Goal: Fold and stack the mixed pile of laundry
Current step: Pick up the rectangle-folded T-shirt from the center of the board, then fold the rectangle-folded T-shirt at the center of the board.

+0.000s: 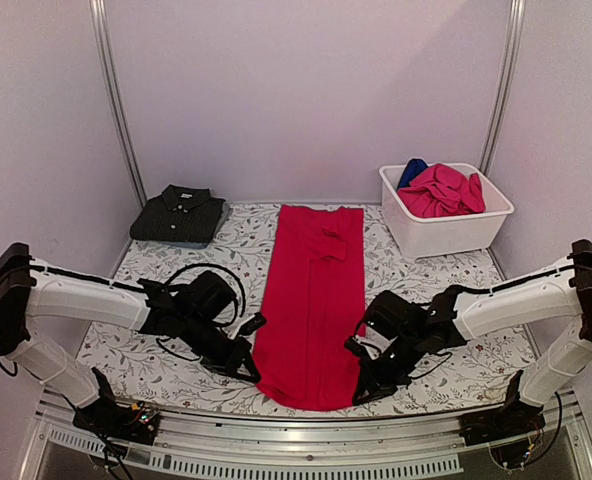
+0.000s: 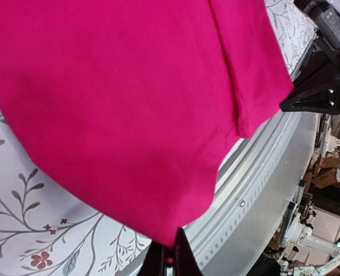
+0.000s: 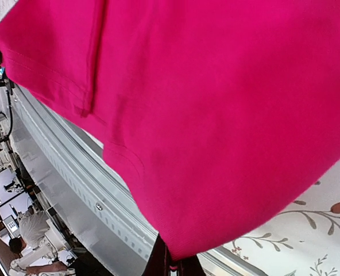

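Observation:
A red tee lies folded into a long strip down the middle of the floral cloth. My left gripper is shut on its near left corner. My right gripper is shut on its near right corner. Both wrist views show the red cloth lifted a little above the near table edge. A dark charcoal polo lies folded at the back left. A magenta-pink garment and a royal blue one sit in the white tub.
The floral leaf-patterned cloth covers the table. The white tub stands at the back right. A metal rail runs along the near table edge, also in the left wrist view and the right wrist view.

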Action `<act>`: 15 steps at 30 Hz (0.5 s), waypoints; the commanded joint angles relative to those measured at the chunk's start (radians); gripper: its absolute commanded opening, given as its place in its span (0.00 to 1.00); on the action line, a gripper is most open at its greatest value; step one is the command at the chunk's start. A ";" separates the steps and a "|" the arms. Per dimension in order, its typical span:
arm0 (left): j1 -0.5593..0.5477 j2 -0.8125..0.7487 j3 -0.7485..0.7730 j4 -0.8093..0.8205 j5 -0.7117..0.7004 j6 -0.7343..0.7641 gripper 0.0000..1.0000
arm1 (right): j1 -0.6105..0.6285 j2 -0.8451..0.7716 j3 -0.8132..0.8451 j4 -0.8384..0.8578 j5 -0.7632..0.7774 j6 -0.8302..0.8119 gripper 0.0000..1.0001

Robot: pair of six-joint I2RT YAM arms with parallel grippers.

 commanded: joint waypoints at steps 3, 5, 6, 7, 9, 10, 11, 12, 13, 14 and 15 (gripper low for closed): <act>0.054 0.061 0.145 -0.080 -0.053 0.096 0.00 | -0.074 -0.016 0.108 -0.049 0.056 -0.026 0.00; 0.080 0.093 0.182 -0.081 -0.056 0.114 0.00 | -0.108 0.003 0.139 -0.064 0.070 -0.046 0.00; 0.094 0.109 0.201 -0.081 -0.058 0.123 0.00 | -0.127 0.013 0.153 -0.071 0.078 -0.061 0.00; 0.110 0.126 0.220 -0.082 -0.058 0.132 0.00 | -0.142 0.021 0.168 -0.077 0.086 -0.071 0.00; 0.142 0.160 0.259 -0.083 -0.062 0.154 0.00 | -0.184 0.042 0.198 -0.092 0.107 -0.102 0.00; 0.155 0.177 0.280 -0.085 -0.065 0.164 0.00 | -0.202 0.047 0.212 -0.094 0.112 -0.111 0.00; 0.166 0.195 0.299 -0.087 -0.066 0.174 0.00 | -0.225 0.058 0.224 -0.095 0.114 -0.120 0.00; 0.179 0.219 0.325 -0.087 -0.070 0.185 0.00 | -0.244 0.067 0.239 -0.095 0.118 -0.128 0.00; 0.191 0.238 0.347 -0.090 -0.076 0.192 0.00 | -0.262 0.080 0.254 -0.095 0.121 -0.146 0.00; 0.204 0.255 0.367 -0.090 -0.077 0.198 0.00 | -0.280 0.103 0.269 -0.098 0.124 -0.158 0.00; 0.219 0.273 0.387 -0.090 -0.077 0.202 0.00 | -0.296 0.118 0.288 -0.101 0.124 -0.175 0.00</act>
